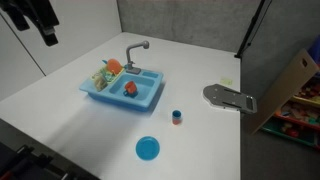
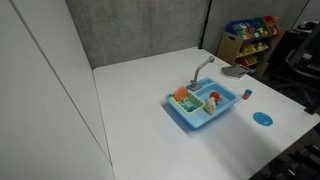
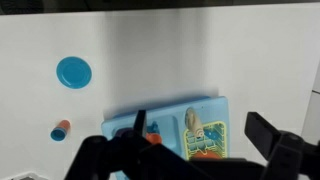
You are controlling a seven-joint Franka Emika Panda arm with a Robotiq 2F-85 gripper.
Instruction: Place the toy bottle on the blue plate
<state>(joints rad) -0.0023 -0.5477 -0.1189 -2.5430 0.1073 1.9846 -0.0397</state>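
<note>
Cream toy bottle (image 3: 193,122) is lying crowded inside the toy sink (image 3: 216,104); the tool (image 3: 185,142), hanging with jaws apart, is still high above the table.

A light-blue rectangular plastic toy sink (image 1: 112,102) with a grey curved faucet (image 1: 136,49) sat left of centre in an exterior view, on a white tabletop (image 1: 60,115). An orange-red toy (image 1: 129,89) lay in 1 of its basins. A short blue-and-red cylinder (image 1: 177,118) stood apart from the sink, lower right of centre. A flat grey metal piece (image 1: 228,97) lay near the table's right edge, close to a brown wooden shelf (image 1: 292,80). A shelf of colourful bins (image 2: 250,32) stood at the upper right of an exterior view.
</note>
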